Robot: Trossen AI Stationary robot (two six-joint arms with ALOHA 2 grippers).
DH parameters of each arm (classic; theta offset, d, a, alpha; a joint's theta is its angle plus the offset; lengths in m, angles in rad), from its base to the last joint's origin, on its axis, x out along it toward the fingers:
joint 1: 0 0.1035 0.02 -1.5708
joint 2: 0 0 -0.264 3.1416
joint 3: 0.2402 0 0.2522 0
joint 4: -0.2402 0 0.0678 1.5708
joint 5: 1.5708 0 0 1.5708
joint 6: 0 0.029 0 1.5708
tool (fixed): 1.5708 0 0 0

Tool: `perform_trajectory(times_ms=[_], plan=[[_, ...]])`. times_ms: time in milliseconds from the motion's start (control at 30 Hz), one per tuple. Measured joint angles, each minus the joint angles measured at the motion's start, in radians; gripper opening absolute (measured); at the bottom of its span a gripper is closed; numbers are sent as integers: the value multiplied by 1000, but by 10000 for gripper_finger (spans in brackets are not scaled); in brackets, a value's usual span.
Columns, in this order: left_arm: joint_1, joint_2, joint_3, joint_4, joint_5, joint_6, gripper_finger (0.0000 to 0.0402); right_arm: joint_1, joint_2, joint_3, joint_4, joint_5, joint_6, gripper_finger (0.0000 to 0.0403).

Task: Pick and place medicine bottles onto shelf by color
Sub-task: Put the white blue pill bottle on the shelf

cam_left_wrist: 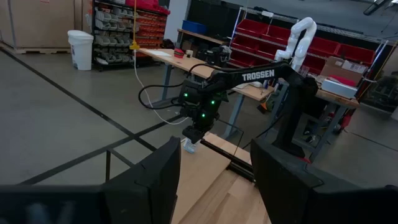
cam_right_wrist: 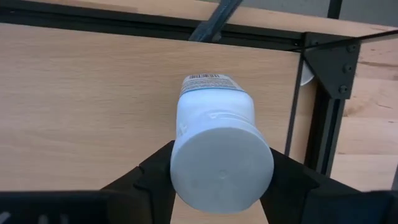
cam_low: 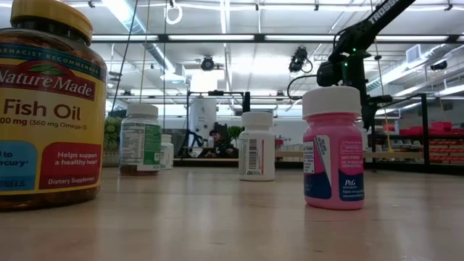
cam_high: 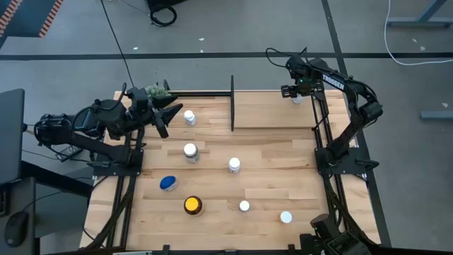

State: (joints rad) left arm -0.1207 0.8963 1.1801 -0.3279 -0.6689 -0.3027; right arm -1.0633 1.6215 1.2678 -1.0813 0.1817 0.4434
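Note:
My right gripper (cam_high: 297, 93) is shut on a white medicine bottle (cam_right_wrist: 214, 118) over the far right corner of the shelf (cam_high: 272, 112), a light board framed by black rods. My left gripper (cam_high: 167, 115) is open and empty to the left of the shelf, beside a white-capped bottle (cam_high: 190, 117). On the table stand five white-capped bottles (cam_high: 190, 151) (cam_high: 234, 165) in all, a blue-lidded one (cam_high: 168, 183) and an amber one with a yellow lid (cam_high: 192, 205). My right gripper pinches the white bottle's cap (cam_right_wrist: 183, 165) between its two fingers, one on each side. The fingers come from above, pointing down. The bottle stands upright below them, over the shelf board (cam_right_wrist: 93, 93). I cannot tell whether its base touches the board.
A black upright post (cam_high: 232, 103) stands at the left end of the shelf. A green fuzzy plant ball (cam_high: 157, 91) sits at the far left behind my left gripper. In the low view the fish oil bottle (cam_low: 51, 109) and a pink bottle (cam_low: 333, 148) stand near the table's front.

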Motion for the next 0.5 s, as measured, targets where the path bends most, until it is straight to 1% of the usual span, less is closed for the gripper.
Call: perform_trajectory(times_ms=[500], plan=[[0,0,0,-2,0,1,199,0,0,0,8,0,0,248]])
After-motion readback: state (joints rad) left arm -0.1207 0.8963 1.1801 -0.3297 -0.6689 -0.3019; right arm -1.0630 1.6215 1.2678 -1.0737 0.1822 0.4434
